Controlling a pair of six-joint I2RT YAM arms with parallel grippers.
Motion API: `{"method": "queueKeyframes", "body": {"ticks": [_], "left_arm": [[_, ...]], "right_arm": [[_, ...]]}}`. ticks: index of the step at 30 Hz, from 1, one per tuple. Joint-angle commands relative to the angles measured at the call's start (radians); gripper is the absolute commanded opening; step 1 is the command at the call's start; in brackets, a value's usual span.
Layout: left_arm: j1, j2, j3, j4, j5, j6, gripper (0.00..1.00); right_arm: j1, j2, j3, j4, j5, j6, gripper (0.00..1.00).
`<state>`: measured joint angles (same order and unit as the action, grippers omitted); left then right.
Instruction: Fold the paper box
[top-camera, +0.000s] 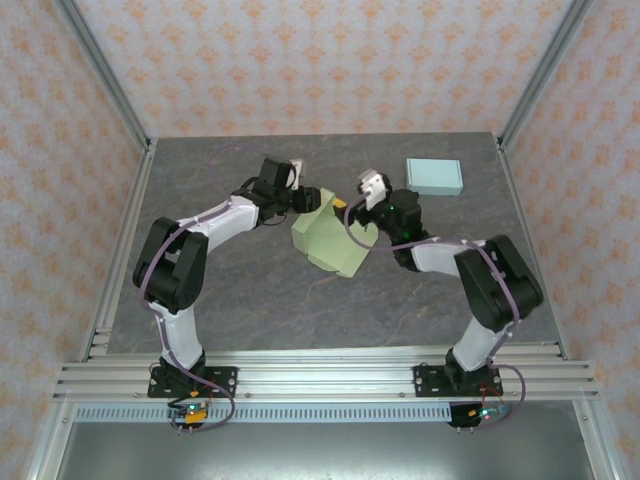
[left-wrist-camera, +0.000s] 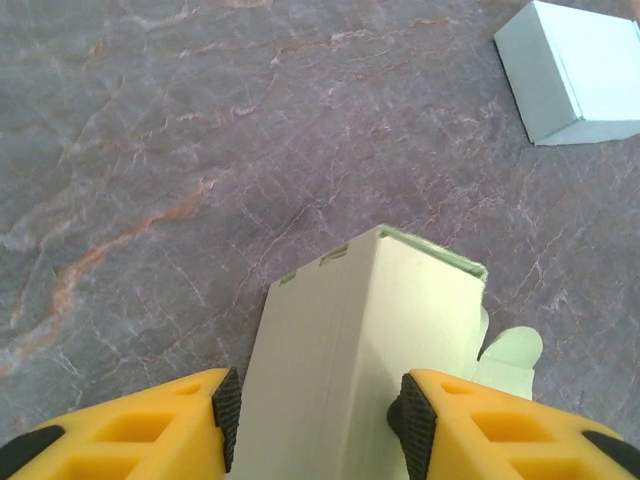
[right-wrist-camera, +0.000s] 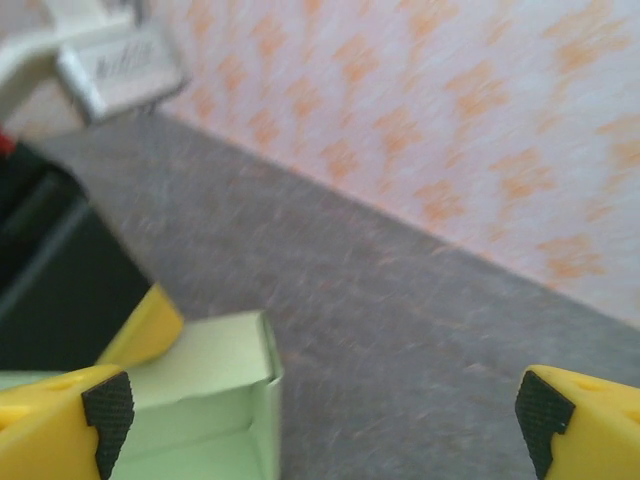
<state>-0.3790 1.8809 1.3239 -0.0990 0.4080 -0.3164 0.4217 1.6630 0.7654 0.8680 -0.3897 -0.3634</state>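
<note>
- On the grey marbled desk (top-camera: 250, 290), the pale green paper box (top-camera: 330, 240) lies near the middle, between the two arms and partly formed.
- From the top view, the left end effector (top-camera: 305, 200) meets the box's far left corner, and the right end effector (top-camera: 350, 205) is just beside its far right edge.
- A light blue box (top-camera: 434, 177) sits closed, well apart toward the far right of the desk.
- Up close, the left wrist view gives what the top view cannot: a folded green box corner runs away from the left end effector (left-wrist-camera: 318, 415), with small slots along its far edge and a rounded tab (left-wrist-camera: 510, 350) poking out at the right.
- Its black pads (left-wrist-camera: 227, 415) stand partway apart, right at the corner's two sides; whether they press on it, I cannot tell.
- That view also catches the blue box (left-wrist-camera: 580, 70) at the upper right.
- Looking along the right wrist, the right end effector (right-wrist-camera: 320, 420) is spread wide with nothing between its fingertips (right-wrist-camera: 108, 410).
- An open green corner of the box (right-wrist-camera: 200, 370) shows low on the left, touching a yellow finger of the other arm (right-wrist-camera: 140, 330).
- Behind it rises the orange-patterned wall (right-wrist-camera: 450, 100), somewhat blurred.
</note>
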Motion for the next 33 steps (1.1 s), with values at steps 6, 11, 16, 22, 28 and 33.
{"method": "queueKeyframes", "body": {"ticks": [6,11,16,22,28,33], "left_arm": [[-0.008,0.075,0.231,-0.202,-0.046,0.171,0.70],[-0.020,0.142,0.324,-0.283,-0.079,0.205,0.78],[-0.049,0.225,0.445,-0.432,-0.118,0.271,0.79],[-0.076,0.286,0.507,-0.484,-0.119,0.270,0.80],[-0.079,0.295,0.526,-0.472,-0.083,0.212,0.80],[-0.075,0.276,0.551,-0.490,-0.107,0.218,0.79]], "right_arm": [[-0.012,-0.248,-0.036,-0.077,0.369,0.157,0.99],[-0.018,-0.328,-0.035,-0.167,0.405,0.158,0.99],[-0.027,-0.374,-0.042,-0.215,0.413,0.171,0.99],[-0.034,-0.387,-0.036,-0.240,0.374,0.177,0.99],[-0.034,-0.388,-0.021,-0.251,0.353,0.179,0.99],[-0.036,-0.382,-0.017,-0.274,0.348,0.175,0.99]]}}
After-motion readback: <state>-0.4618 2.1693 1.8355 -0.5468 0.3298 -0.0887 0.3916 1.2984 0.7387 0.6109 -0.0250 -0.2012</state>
